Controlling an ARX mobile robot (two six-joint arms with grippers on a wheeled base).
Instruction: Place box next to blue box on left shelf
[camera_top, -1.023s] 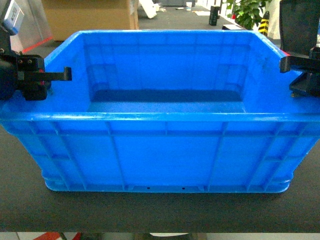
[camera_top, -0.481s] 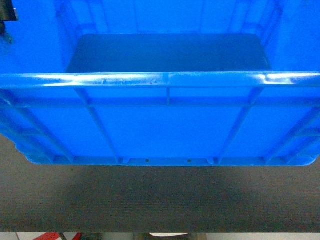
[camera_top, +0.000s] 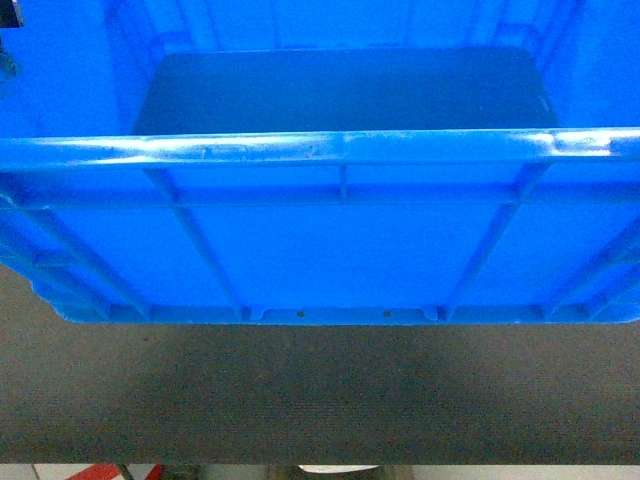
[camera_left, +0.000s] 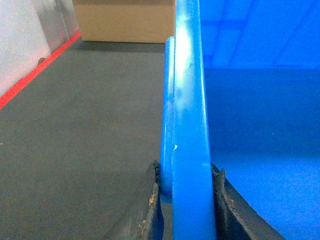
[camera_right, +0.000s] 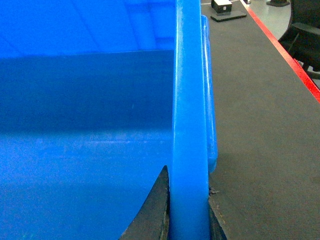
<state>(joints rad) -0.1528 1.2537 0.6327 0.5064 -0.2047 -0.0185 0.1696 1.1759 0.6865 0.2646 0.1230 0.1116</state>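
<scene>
Item: box (camera_top: 330, 240), bright blue plastic, thick rim, vertical and diagonal ribs on the outer walls, smooth flat floor, nothing inside. Position: fills most of the head view, near long wall facing the camera, rim running edge to edge across the frame; its base shows above the dark grey table (camera_top: 320, 400), with a shadow beneath. Whether the base touches the table cannot be told.

Left pincer (camera_left: 184, 200): pinching the box's left side wall at the rim. In the left wrist view the rim passes straight up between the two dark, worn fingers (camera_left: 147, 205), one finger outside the wall, the other inside. The box interior lies to the right of the rim, the table to the left.

Right pincer (camera_right: 187, 210): pinching the box's right side wall at the rim, likewise one dark finger (camera_right: 155, 210) inside and one outside. The box interior lies left of the rim, the table right.

Surroundings: cardboard carton (camera_left: 125, 22) at the far end of the table in the left wrist view; red stripe (camera_left: 35, 72) along the table's left border; red stripe (camera_right: 285, 50) along its right border; small dark object (camera_right: 222, 7) at the far end in the right wrist view.
</scene>
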